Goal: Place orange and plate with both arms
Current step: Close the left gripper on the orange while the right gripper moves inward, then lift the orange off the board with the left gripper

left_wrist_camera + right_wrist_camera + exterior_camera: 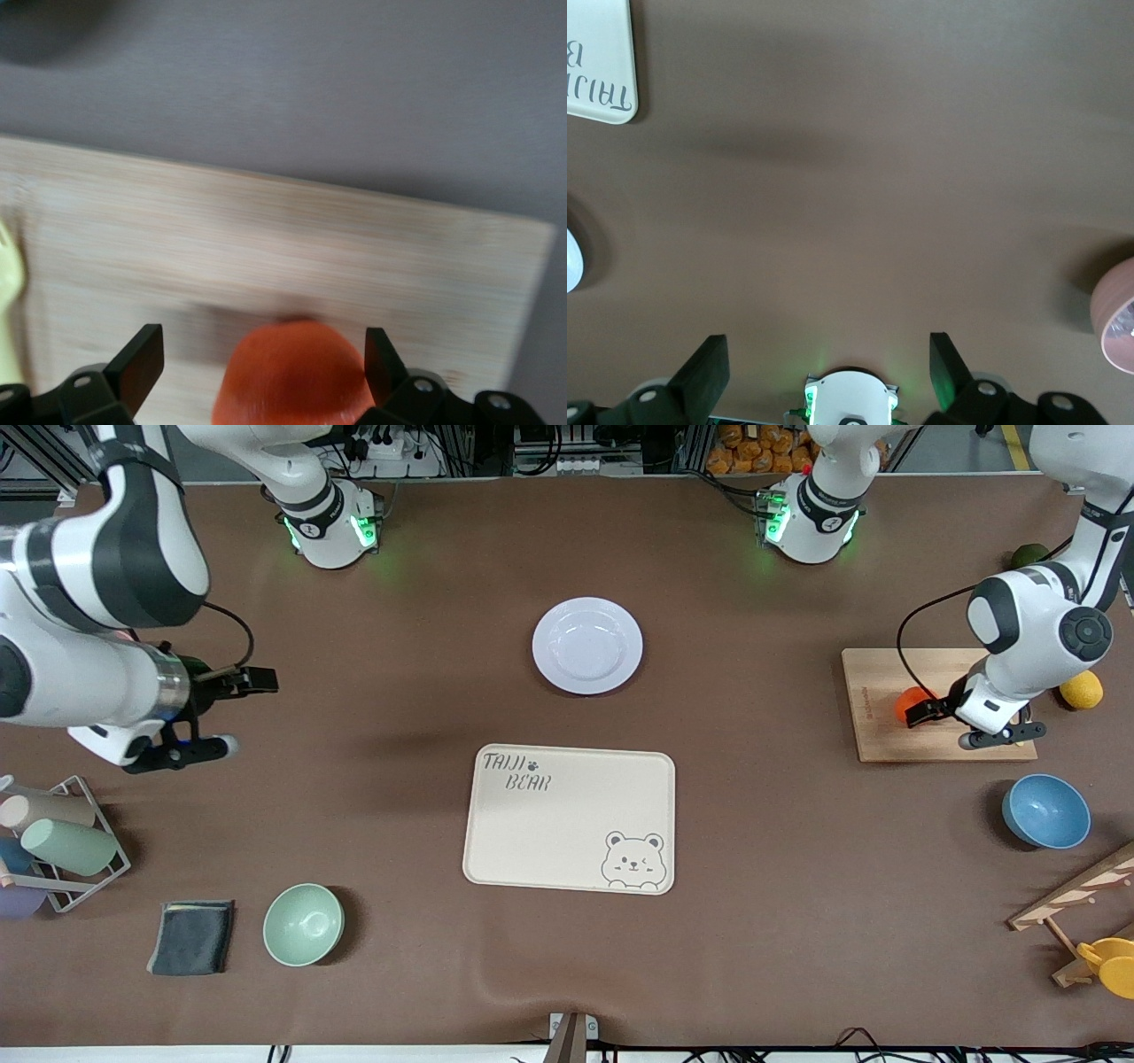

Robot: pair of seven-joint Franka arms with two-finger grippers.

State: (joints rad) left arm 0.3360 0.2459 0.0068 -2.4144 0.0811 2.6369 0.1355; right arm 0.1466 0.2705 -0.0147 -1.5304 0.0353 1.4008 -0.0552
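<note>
orange (907,701) on cutting board (873,726), apparently between left gripper (264,361) fingers (142,363)

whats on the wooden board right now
The orange sits on the board, between the open fingers of the left gripper. The arm covers part of the board, but the left wrist view shows a pale yellow-green utensil there.

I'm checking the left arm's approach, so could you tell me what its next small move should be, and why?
Probably keep lowering the open left gripper around the orange. Its jaws stand open on either side of the fruit, which sits on the wooden board and is not yet gripped. The right gripper is moving, open, over bare table.
</note>
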